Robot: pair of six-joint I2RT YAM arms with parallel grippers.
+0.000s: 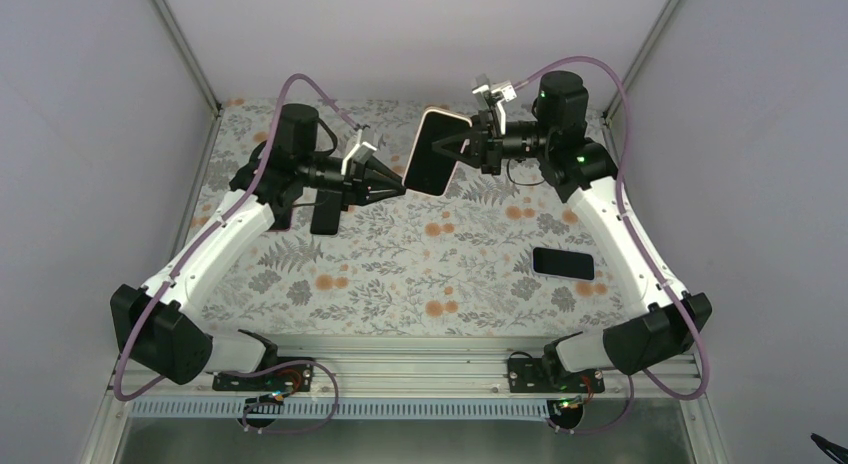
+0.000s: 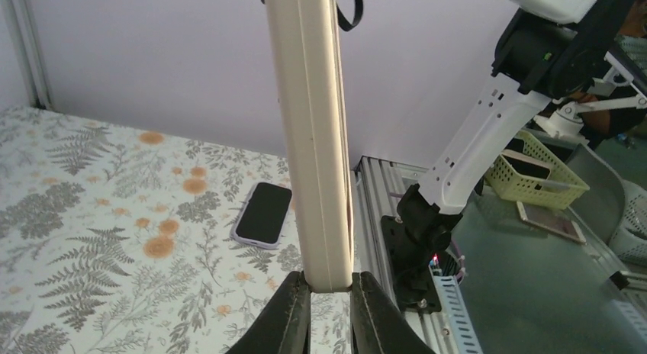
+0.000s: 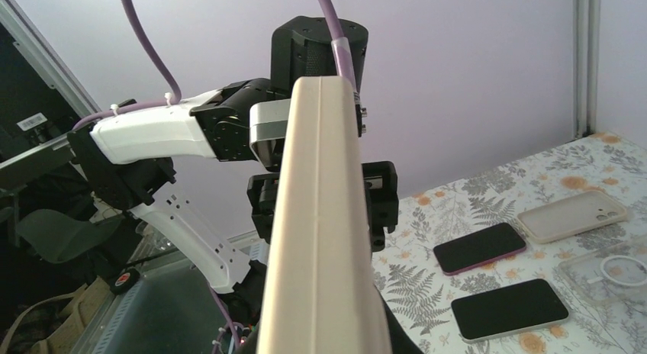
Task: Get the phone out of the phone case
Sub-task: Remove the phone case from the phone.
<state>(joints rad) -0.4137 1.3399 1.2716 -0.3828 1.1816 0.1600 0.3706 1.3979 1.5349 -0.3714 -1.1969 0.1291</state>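
cream plastic stood out at the middle of the scene: the phone case was held up in the air above the far half of the floral table, between the 2 arms. the phone sat inside it, its dark screen turned toward the overhead camera and framed by the cream rim.

the left gripper reached in from the left and met the case at its lower end. in the left wrist view its 2 fingers were clenched on that end, 1 on each face, and the case's side edge ran up out of frame. the right gripper came in from the right, and in the overhead view its jaws were clamped on the case's right edge. in the right wrist view the case's edge filled the foreground and hid the fingertips.

on the table — well apart from the held case — a second cased phone lay flat near the right arm, screen up. on the left arm's side, the right wrist view showed a dark phone in a pinkish case and a phone in a pale case lying side by side. an empty cream case and a clear case lay just beside them.
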